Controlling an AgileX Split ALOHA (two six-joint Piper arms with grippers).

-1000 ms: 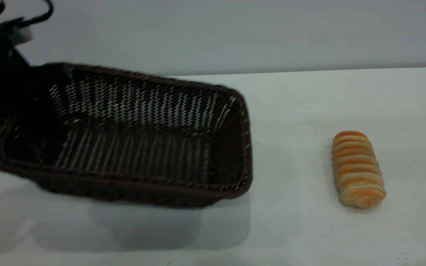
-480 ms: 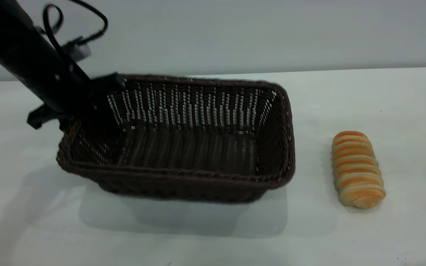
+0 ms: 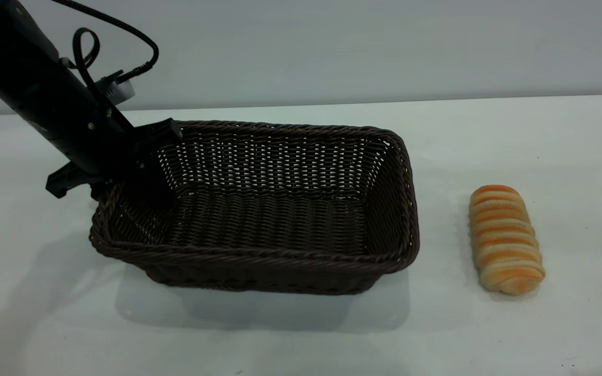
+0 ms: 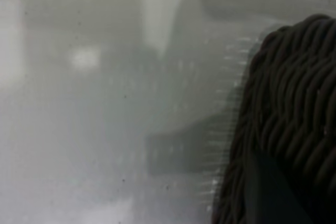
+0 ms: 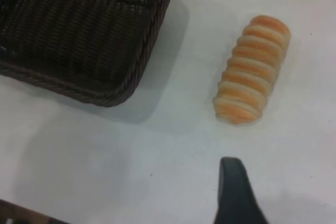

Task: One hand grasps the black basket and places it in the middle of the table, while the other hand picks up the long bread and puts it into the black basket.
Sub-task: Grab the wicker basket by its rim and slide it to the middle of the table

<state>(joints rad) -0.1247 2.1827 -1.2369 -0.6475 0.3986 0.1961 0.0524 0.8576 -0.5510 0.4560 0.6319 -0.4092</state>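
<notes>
Since the earlier frames, the black basket (image 3: 259,209) has travelled from the left edge toward the middle of the counter (image 3: 489,334) and now sits level, its tilt gone. Its base appears to rest flat on the white surface, with a soft shadow under the near side. The left claw (image 3: 139,167) grips the basket's left end wall, one finger inside and the rest of the claw outside the braided rim; the left wrist view shows mostly pale counter, with dark weave (image 4: 294,124) on its right side. The long bread (image 3: 505,239) lies on the counter to the basket's right, apart from it and untouched.

The right claw (image 5: 235,192) hovers above the bread; only one dark fingertip shows, so I cannot tell how wide it stands.

To finish this step cleanly, the left claw should probably open fully before lifting away, rising straight so the finger does not snag the weave and drag the basket off centre.
</notes>
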